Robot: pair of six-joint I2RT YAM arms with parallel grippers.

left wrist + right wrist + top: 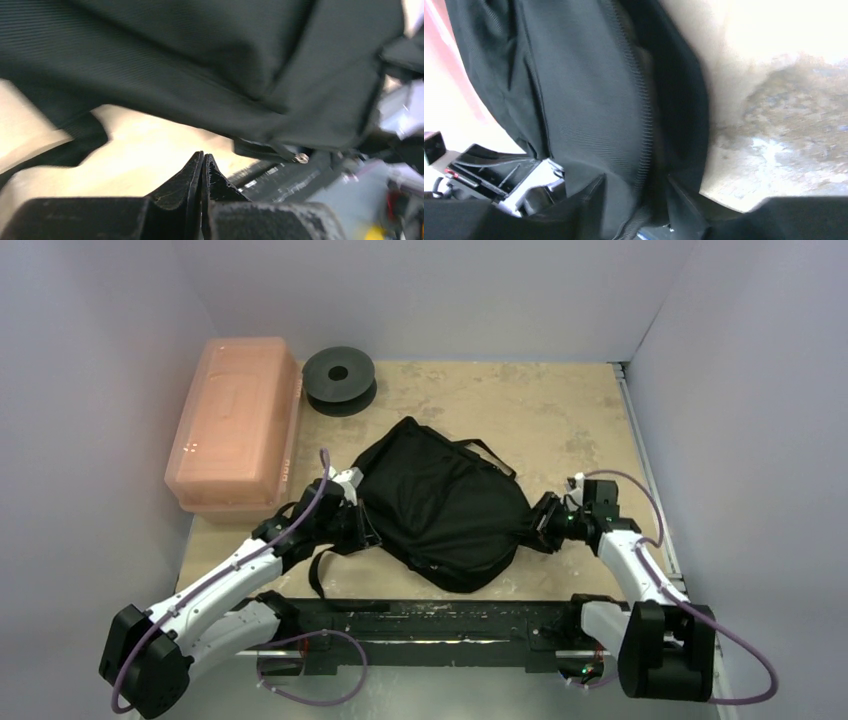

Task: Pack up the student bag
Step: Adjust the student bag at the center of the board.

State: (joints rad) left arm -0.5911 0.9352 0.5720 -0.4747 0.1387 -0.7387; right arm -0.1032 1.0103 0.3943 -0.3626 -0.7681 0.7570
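Note:
The student bag (440,505) is a soft black backpack lying flat mid-table, with a strap (320,575) trailing toward the near edge. My left gripper (355,525) sits at the bag's left edge. In its wrist view its jaws (204,159) are pressed together with nothing between them, beside the bag (200,60), near a small metal zip pull (301,158). My right gripper (537,525) is at the bag's right edge. Its fingers (639,200) stand apart around a fold of bag fabric (589,100), with a zip line (644,125) running between them.
A pink translucent box (235,425) stands at the back left against the wall, with a black round spool (339,375) to its right. The worn tan table (560,410) is walled on three sides. A black rail (430,620) runs along the near edge between the arm bases.

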